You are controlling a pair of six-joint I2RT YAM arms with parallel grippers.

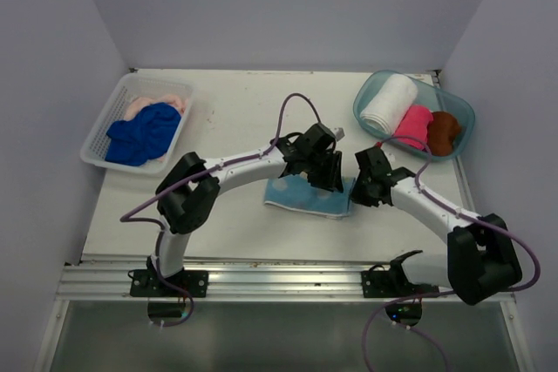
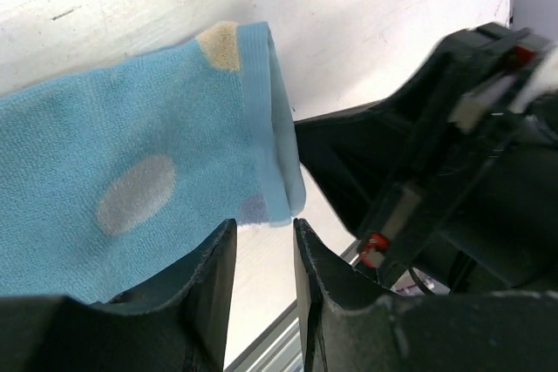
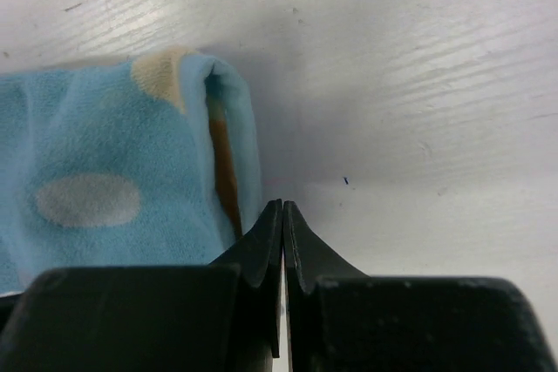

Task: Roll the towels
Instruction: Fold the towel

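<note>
The light blue cartoon-print towel (image 1: 305, 196) lies folded flat on the table in front of both arms. My left gripper (image 1: 330, 177) hovers over its right end with the jaws a little apart and empty; the towel's hemmed corner (image 2: 270, 172) sits just beyond the tips (image 2: 264, 228). My right gripper (image 1: 360, 191) is shut on nothing, its tips (image 3: 282, 206) on the table beside the towel's folded right edge (image 3: 231, 128). Royal blue (image 1: 141, 132) and pale peach (image 1: 161, 102) towels lie loose in the basket. White (image 1: 389, 104), hot pink (image 1: 412, 125) and brown (image 1: 443, 131) towels lie rolled in the tub.
The white lattice basket (image 1: 98, 147) stands at the far left and the clear teal tub (image 1: 370, 93) at the far right. The right arm's black body (image 2: 436, 154) fills the right of the left wrist view, close to the left fingers. A metal rail (image 1: 279, 272) runs along the near edge.
</note>
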